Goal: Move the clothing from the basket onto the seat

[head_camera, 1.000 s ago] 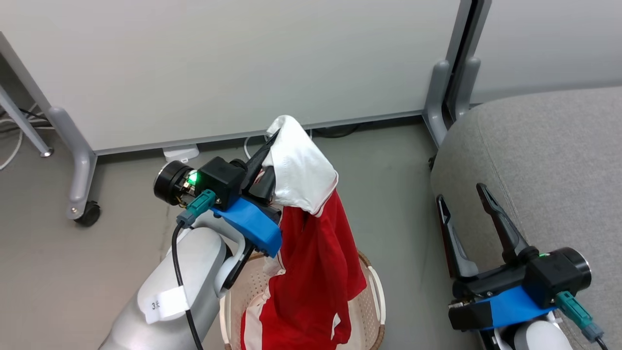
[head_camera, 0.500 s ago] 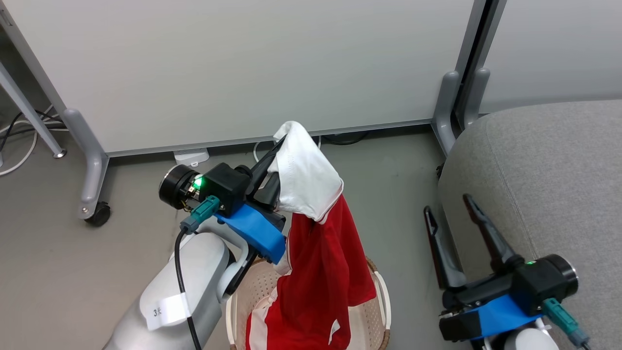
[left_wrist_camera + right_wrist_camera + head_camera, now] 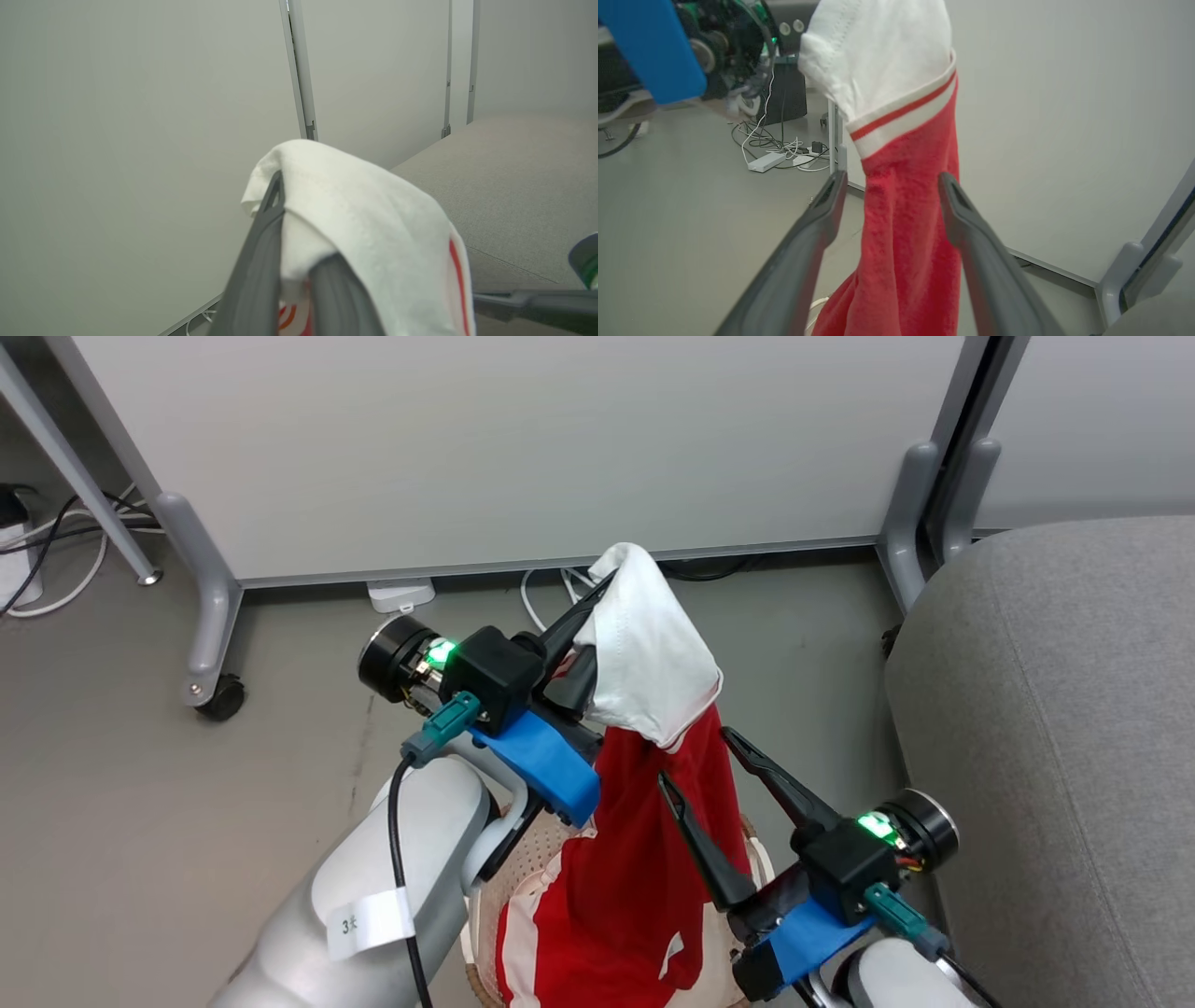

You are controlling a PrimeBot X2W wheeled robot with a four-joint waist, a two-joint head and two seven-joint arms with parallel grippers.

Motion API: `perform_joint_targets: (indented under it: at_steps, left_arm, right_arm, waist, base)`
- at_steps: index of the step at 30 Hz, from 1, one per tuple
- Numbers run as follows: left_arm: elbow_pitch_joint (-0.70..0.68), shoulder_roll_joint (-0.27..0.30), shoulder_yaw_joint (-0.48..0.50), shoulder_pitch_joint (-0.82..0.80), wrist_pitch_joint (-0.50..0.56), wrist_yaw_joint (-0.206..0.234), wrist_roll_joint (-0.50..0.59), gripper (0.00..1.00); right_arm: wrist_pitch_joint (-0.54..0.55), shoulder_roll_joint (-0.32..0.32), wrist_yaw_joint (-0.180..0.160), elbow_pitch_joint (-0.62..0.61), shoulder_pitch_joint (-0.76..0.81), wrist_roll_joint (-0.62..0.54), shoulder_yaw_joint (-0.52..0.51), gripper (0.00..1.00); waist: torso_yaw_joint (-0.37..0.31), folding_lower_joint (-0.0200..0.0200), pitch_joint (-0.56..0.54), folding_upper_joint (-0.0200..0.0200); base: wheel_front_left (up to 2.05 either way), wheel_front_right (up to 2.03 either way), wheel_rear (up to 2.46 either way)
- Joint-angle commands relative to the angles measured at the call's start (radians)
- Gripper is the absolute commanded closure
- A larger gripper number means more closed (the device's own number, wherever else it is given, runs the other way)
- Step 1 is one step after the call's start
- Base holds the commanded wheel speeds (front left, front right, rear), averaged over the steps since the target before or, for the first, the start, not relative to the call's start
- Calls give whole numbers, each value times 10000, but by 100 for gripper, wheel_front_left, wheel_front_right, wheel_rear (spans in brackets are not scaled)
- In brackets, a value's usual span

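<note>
Red-and-white garment hangs from the left tool, which is pinched shut on its white end. Its lower part is over the basket, and the seat is to the right. The right tool stands wide beside the red cloth.

Left wrist view: white cloth drapes over the closed fingers.

Right wrist view: the spread jaws straddle the red fabric.

I judge this the lift-out step. Next, close the right tool and carry the garment to the seat.

Dark-fingered right claw, blue bracket, teal plug
</note>
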Motion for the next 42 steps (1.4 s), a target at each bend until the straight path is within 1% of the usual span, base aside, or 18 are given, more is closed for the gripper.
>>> perform_joint_targets:
  at_steps: [1, 6, 16, 17, 18, 24, 42]
  left_arm:
    - [-71, -91, -62, -225, -51, -11, 8, 100]
    - [-188, -320, -257, -452, -51, -12, 27, 100]
    - [-330, -558, -444, -589, -51, -12, 78, 100]
    - [-339, -571, -452, -598, -51, -12, 71, 100]
    - [-346, -580, -458, -597, -51, -12, 60, 100]
    - [-301, -522, -373, -632, -51, -12, 115, 100]
    - [-231, -471, -388, -590, -52, -13, 187, 100]
  right_arm:
    - [-31, -109, 1, 451, -422, -229, 118, 0]
    - [-33, -97, 1, 1410, -1396, -717, -133, 0]
    - [-31, 9, 1, 1771, -2595, -870, -618, 0]
    - [-31, 14, 1, 1915, -2668, -848, -570, 58]
    - [-33, 15, 1, 2058, -2739, -804, -521, 100]
    - [-33, 17, 1, 2301, -2718, -474, -422, 100]
    - [-33, 18, 1, 2164, -2629, -114, -306, 100]
  waist:
    - [183, -1, 166, -1]
    - [492, -1, 444, -1]
    - [782, -1, 745, -1]
    - [797, -1, 756, -1]
    - [810, -1, 758, -1]
    - [833, -1, 738, -1]
    - [721, -1, 696, -1]
  base:
    - [0, 0, 0]
    - [0, 0, 0]
    - [0, 0, 0]
    - [0, 0, 0]
    - [0, 0, 0]
    - [0, 0, 0]
    - [0, 0, 0]
